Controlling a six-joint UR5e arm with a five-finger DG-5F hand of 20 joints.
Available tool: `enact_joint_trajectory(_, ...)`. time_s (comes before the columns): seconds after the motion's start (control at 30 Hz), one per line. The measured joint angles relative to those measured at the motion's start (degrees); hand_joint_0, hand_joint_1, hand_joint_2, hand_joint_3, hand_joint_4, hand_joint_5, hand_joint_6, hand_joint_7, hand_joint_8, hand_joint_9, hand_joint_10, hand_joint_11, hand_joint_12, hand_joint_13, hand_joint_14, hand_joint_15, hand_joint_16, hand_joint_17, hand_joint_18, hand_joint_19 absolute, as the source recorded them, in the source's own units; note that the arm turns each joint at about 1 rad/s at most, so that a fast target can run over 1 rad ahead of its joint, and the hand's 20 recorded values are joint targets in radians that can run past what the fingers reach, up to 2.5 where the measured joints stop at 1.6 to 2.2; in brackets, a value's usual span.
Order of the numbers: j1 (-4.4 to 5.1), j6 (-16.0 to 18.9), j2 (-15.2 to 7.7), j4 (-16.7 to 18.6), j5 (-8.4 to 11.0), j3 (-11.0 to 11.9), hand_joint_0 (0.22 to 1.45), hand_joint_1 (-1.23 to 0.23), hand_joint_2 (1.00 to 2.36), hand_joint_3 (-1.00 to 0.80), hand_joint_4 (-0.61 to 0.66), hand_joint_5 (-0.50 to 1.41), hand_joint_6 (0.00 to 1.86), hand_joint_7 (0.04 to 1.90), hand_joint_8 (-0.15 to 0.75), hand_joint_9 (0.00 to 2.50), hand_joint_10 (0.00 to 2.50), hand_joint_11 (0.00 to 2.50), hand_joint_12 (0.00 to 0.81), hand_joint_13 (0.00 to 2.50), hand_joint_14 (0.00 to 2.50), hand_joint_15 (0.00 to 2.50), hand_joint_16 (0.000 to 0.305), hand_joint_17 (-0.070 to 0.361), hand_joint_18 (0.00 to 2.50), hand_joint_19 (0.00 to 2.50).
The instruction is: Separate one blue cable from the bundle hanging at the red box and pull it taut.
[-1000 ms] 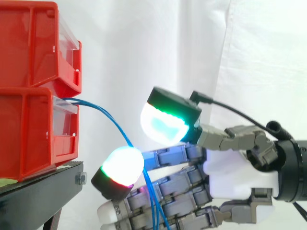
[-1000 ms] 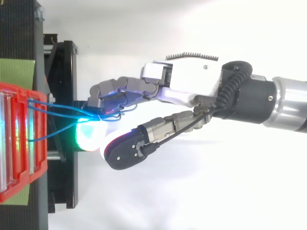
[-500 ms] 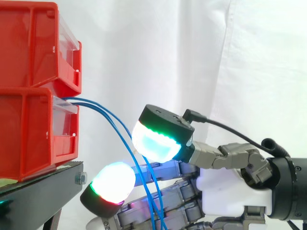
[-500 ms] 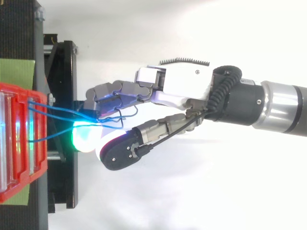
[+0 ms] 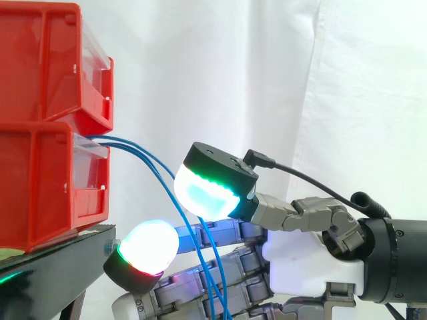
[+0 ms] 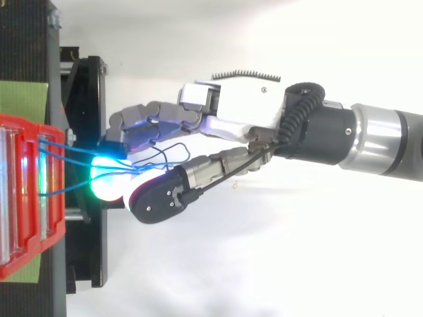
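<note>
Thin blue cables [image 5: 155,168] leave the front of the lower red box [image 5: 40,180] and hang down in a curve to the right. In the top view the blue cables [image 6: 73,153] run from the red box [image 6: 30,139] to the hand. My hand [image 5: 307,267] reaches in from the right with its fingers nearly straight, low beside the stand. The cables drape across the fingers, under the thumb pad [image 5: 207,190], which hovers just above them. A white-glowing fingertip [image 5: 148,245] sits left of the cables, close to the stand's edge. I see no cable pinched.
A second red box [image 5: 40,60] is stacked on the lower one. Both rest on a black stand [image 5: 60,260] at the left, before the white curtain. The arm [image 6: 370,135] stretches in from the right.
The hand has moved left toward the boxes and a little lower. The thumb pad has come down closer to the fingers, and the cables now lie deeper across the fingers.
</note>
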Motion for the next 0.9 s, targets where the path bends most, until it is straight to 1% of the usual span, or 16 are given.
enact_joint_trajectory(0.07,-0.32,0.04,0.0,-0.3,-0.15,0.0,0.54,-0.66,1.0,-0.5,0.29,-0.15,0.5,1.11,0.333,0.55,0.0,0.14,0.279,0.46,0.0,0.05,0.027,0.06,0.33,0.0)
enact_joint_trajectory(0.1,-0.57,0.09,0.01,-0.51,-0.36,0.0,0.51,-0.69,1.0,-0.5,0.31,-0.15,0.5,1.11,0.342,0.55,0.0,0.15,0.29,0.47,0.0,0.05,0.029,0.065,0.34,0.0)
enact_joint_trajectory(0.23,-1.52,0.22,0.04,-1.1,-1.94,0.01,0.45,-0.75,1.0,-0.5,0.32,-0.16,0.5,1.12,0.36,0.55,0.0,0.17,0.318,0.48,0.0,0.06,0.034,0.077,0.37,0.0)
enact_joint_trajectory(0.33,-2.21,0.21,0.07,-1.33,-3.21,0.01,0.44,-0.77,1.0,-0.5,0.32,-0.16,0.5,1.12,0.36,0.54,0.0,0.18,0.329,0.49,0.0,0.05,0.036,0.081,0.38,0.0)
enact_joint_trajectory(0.47,-2.91,-0.17,0.33,-1.4,-3.96,0.01,0.45,-0.8,1.0,-0.5,0.32,-0.16,0.5,1.13,0.354,0.53,0.01,0.18,0.327,0.49,0.0,0.06,0.035,0.079,0.38,0.0)
enact_joint_trajectory(0.53,-3.02,-0.4,0.48,-1.41,-4.05,0.01,0.5,-0.8,1.0,-0.5,0.29,-0.16,0.5,1.15,0.339,0.53,0.0,0.18,0.312,0.49,0.0,0.07,0.032,0.072,0.37,0.0)
enact_joint_trajectory(0.67,-3.08,-0.99,0.83,-1.42,-4.11,0.02,0.55,-0.81,1.0,-0.5,0.27,-0.15,0.5,1.18,0.325,0.53,0.01,0.19,0.3,0.49,0.0,0.07,0.03,0.067,0.37,0.0)
enact_joint_trajectory(0.9,-2.86,-1.24,0.98,-1.46,-3.98,0.08,0.56,-0.83,1.0,-0.5,0.26,-0.15,0.5,1.19,0.321,0.54,0.01,0.2,0.297,0.51,0.0,0.09,0.029,0.066,0.38,0.0)
